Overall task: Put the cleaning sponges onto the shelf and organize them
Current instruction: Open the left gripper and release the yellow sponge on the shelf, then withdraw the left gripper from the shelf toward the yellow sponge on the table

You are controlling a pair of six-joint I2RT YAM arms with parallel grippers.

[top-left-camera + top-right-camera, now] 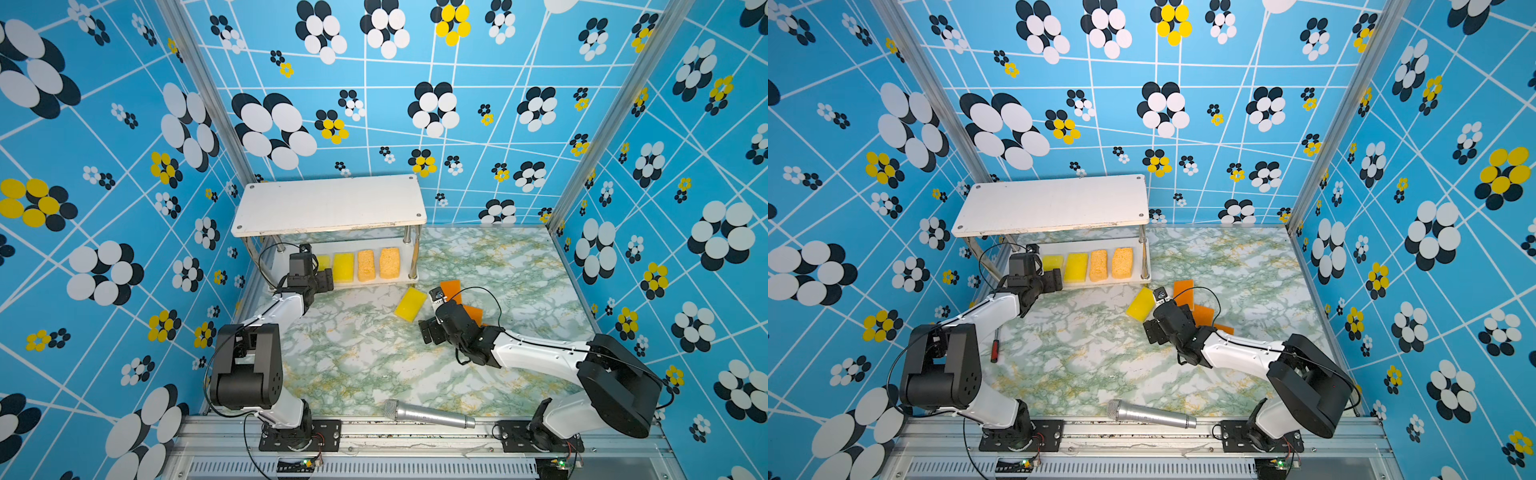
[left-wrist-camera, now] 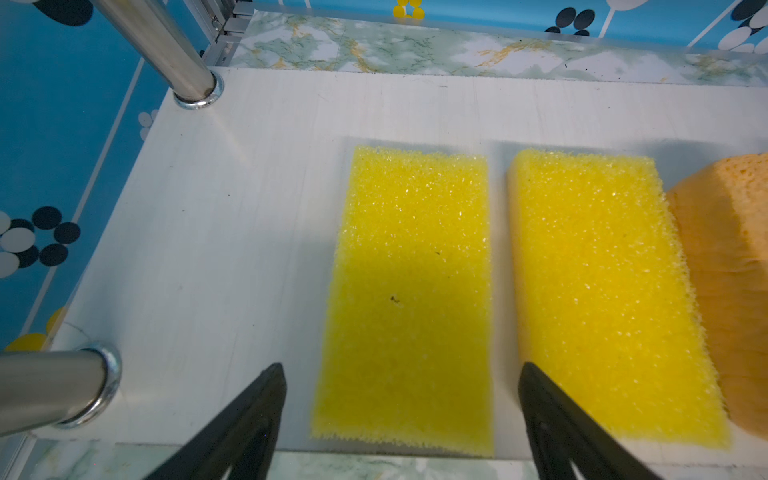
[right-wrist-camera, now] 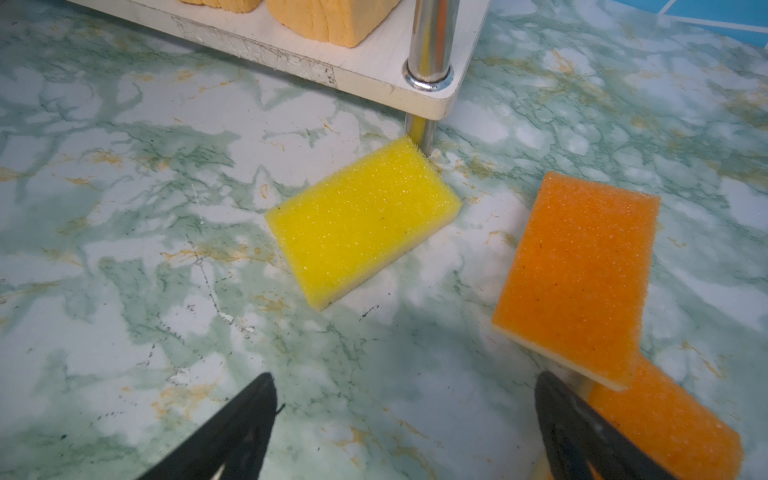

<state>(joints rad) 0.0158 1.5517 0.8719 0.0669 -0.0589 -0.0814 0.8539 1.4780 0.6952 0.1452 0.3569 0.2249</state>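
left hand (image 2: 401, 365): wide, empty, fingers either side of the shelved yellow sponge (image 2: 407, 291), near end
shelf (image 1: 328, 205): lower board holds four sponges (image 1: 365, 265), long axes front-to-back
right hand (image 3: 405, 375): wide, empty
loose yellow sponge (image 3: 361, 220): flat on table (image 3: 124, 249), diagonal, ahead of right hand, corner at shelf leg (image 3: 428, 41)
orange sponges (image 3: 577, 270): overlapping, beside right hand

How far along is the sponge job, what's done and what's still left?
Done: two yellow sponges and two tan sponges lie in a row on the shelf lower tier. In hand: nothing. The left gripper stands open astride the end yellow one, and the right gripper is open over the table. Left: the loose yellow sponge by the shelf leg and three orange sponges, partly stacked.
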